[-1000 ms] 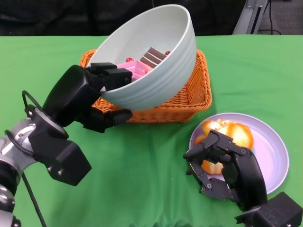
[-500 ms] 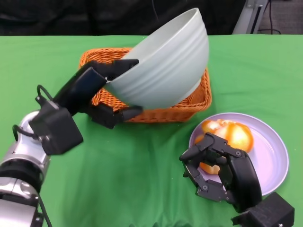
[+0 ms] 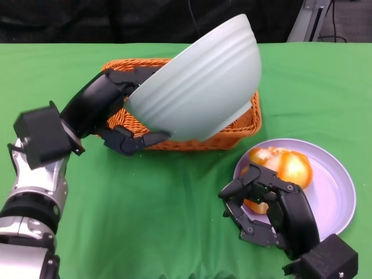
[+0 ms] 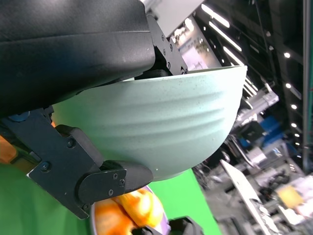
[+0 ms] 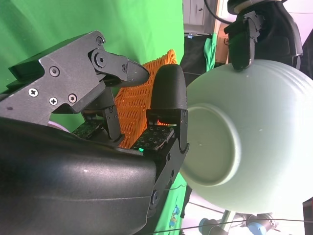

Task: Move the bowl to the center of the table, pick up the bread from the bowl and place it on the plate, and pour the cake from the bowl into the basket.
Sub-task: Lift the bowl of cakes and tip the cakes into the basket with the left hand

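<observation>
- The bowl [image 3: 197, 87] is pale green and ribbed, and it is tipped steeply over, its underside facing the camera and its mouth turned away toward the basket [image 3: 232, 131]. It is held up above the basket, a little past the middle of the bench [image 3: 174, 209] toward 12 o'clock.
- The left hand [image 3: 113, 110] grips the bowl at its 9 o'clock edge, with fingers over the rim and others pressed against the outer wall underneath.
- What the bowl holds cannot be seen from any view.
- The basket is orange wicker and sits on the green bench; most of it is hidden by the bowl.
- The bread [image 3: 285, 165], glazed and orange-brown, lies on the lilac plate [image 3: 334, 197] at about 4 o'clock from the basket, close to the plate's 10 o'clock rim.
- The right hand [image 3: 267, 206] hangs over the plate's 8 o'clock edge, its fingers curled loosely and apart around nothing. Whether the fingertips touch the bread cannot be told.
</observation>
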You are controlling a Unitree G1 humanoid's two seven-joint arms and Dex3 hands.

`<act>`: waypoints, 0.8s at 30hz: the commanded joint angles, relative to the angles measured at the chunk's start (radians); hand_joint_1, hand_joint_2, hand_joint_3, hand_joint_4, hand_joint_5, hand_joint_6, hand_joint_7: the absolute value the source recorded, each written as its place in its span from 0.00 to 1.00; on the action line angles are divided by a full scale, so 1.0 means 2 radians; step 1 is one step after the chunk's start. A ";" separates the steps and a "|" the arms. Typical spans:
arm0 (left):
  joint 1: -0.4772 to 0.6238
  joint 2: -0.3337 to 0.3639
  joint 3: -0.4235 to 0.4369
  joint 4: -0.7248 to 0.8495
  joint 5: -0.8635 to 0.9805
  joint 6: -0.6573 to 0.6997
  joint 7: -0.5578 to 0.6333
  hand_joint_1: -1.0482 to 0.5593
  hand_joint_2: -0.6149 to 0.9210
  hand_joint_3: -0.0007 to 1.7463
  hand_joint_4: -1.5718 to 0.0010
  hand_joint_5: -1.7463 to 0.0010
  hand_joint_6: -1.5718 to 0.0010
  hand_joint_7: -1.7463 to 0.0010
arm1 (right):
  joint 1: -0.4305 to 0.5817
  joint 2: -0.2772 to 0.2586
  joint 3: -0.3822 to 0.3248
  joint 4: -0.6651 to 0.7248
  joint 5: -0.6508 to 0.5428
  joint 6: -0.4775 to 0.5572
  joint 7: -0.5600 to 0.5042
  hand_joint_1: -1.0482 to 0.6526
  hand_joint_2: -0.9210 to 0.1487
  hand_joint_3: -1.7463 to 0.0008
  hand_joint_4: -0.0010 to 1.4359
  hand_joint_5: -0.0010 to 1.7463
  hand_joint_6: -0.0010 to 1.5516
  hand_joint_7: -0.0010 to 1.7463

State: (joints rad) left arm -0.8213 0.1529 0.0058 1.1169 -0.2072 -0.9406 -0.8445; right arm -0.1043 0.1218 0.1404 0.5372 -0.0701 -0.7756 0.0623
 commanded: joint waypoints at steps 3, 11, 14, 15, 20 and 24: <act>-0.026 -0.006 0.027 -0.011 -0.031 0.042 -0.053 0.66 0.81 0.64 0.56 0.00 0.57 0.06 | -0.001 0.001 -0.001 0.002 0.004 -0.007 0.000 0.54 0.29 0.59 0.56 0.80 0.51 0.64; -0.031 -0.011 0.045 -0.013 -0.029 0.072 -0.071 0.68 0.82 0.63 0.56 0.00 0.56 0.07 | -0.002 0.002 -0.002 0.003 -0.007 -0.008 -0.010 0.54 0.29 0.60 0.56 0.80 0.51 0.63; -0.031 -0.011 0.049 -0.014 -0.026 0.074 -0.074 0.68 0.82 0.63 0.56 0.00 0.56 0.08 | -0.003 0.002 -0.002 0.005 -0.008 -0.009 -0.010 0.54 0.29 0.60 0.57 0.80 0.52 0.63; -0.032 -0.012 0.050 -0.014 -0.025 0.075 -0.075 0.68 0.82 0.63 0.57 0.00 0.56 0.08 | -0.004 0.001 -0.002 0.006 -0.008 -0.009 -0.009 0.54 0.29 0.60 0.57 0.80 0.52 0.63; -0.040 -0.017 0.056 -0.004 -0.015 0.078 -0.048 0.67 0.83 0.63 0.54 0.01 0.54 0.10 | -0.005 0.005 -0.001 0.007 -0.009 -0.010 -0.011 0.54 0.30 0.60 0.57 0.80 0.52 0.63; -0.041 -0.019 0.059 -0.004 -0.012 0.079 -0.043 0.67 0.84 0.62 0.53 0.02 0.53 0.11 | -0.005 0.005 -0.002 0.008 -0.009 -0.011 -0.010 0.54 0.31 0.59 0.57 0.80 0.52 0.63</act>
State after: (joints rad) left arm -0.8686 0.1087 0.1135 1.1118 -0.2294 -0.7812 -0.9504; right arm -0.1080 0.1322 0.1403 0.5463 -0.0954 -0.7800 0.0470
